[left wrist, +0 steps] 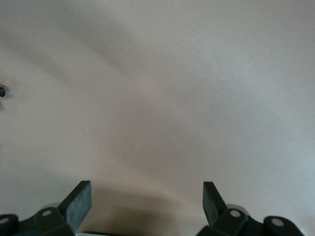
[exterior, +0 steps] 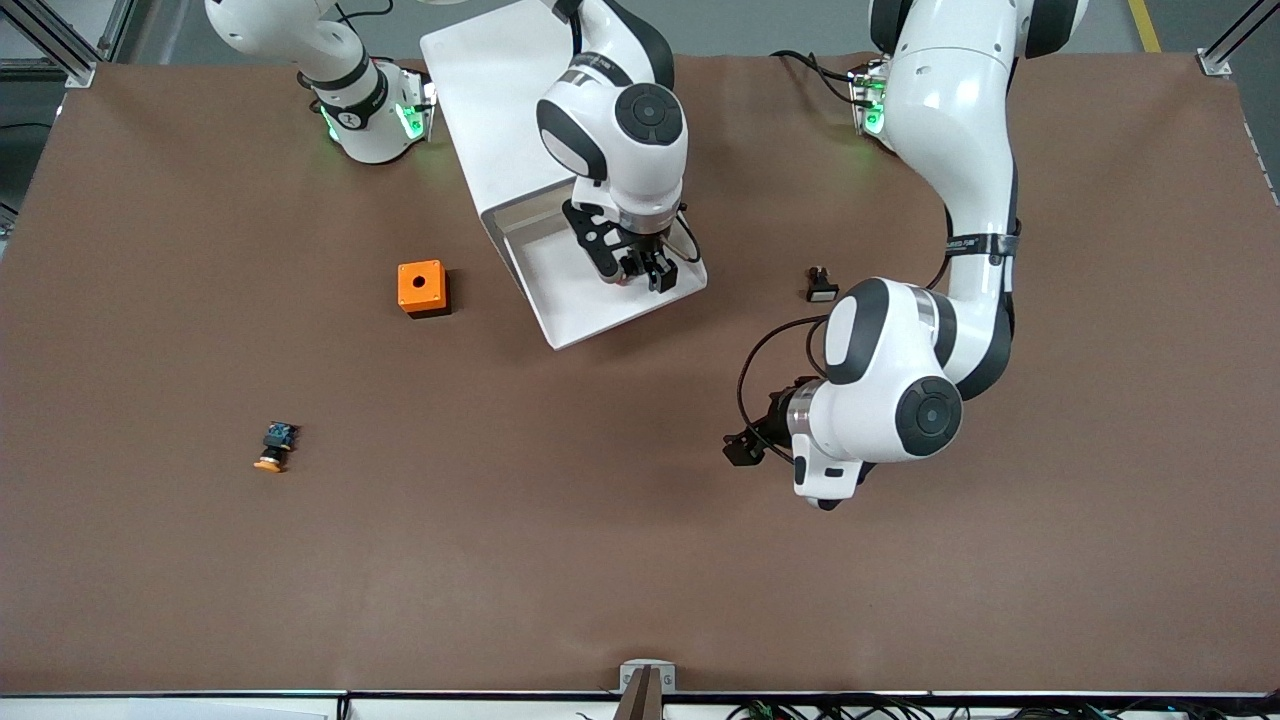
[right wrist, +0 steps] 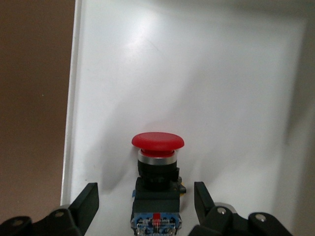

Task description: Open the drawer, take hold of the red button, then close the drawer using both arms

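Right end effector point(exterior: 645, 272) is down inside the open drawer point(exterior: 570, 315), and its two fingers point(right wrist: 88, 204) are spread apart with the button point(right wrist: 156, 184) sitting between them. No finger touches the button. Its round red cap points away from the wrist, and its black body and blue end are close to the fingers. It lies on the white floor of the drawer, near one side wall. That drawer sticks out of the white cabinet point(exterior: 490, 90), which stands by the right arm's base. Over the bare brown surface point(exterior: 600, 560), toward the left arm's end, the left end effector point(exterior: 745, 447) hangs well above the table with its fingers point(left wrist: 78, 204) spread wide and nothing between them. An orange box point(exterior: 422, 288) with a hole in its top sits beside the drawer, toward the right arm's end. An orange-capped button point(exterior: 275, 447) lies nearer the front camera than that box. A small black button with a white face point(exterior: 821, 285) sits close to the left arm.
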You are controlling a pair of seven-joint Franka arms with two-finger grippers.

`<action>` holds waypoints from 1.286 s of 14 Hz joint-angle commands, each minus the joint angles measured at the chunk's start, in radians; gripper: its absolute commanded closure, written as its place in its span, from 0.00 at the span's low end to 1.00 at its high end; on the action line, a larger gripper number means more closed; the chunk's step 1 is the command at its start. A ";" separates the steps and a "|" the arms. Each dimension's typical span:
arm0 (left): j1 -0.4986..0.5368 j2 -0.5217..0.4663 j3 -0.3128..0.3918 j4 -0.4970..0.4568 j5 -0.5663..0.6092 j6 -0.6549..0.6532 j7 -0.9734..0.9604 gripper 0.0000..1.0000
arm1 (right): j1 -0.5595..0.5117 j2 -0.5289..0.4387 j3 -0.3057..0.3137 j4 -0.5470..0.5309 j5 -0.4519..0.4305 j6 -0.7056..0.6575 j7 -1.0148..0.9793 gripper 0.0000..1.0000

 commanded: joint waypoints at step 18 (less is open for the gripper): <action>-0.057 -0.062 0.010 -0.017 0.238 0.030 0.006 0.01 | 0.003 0.029 -0.009 0.042 0.002 -0.007 0.002 0.73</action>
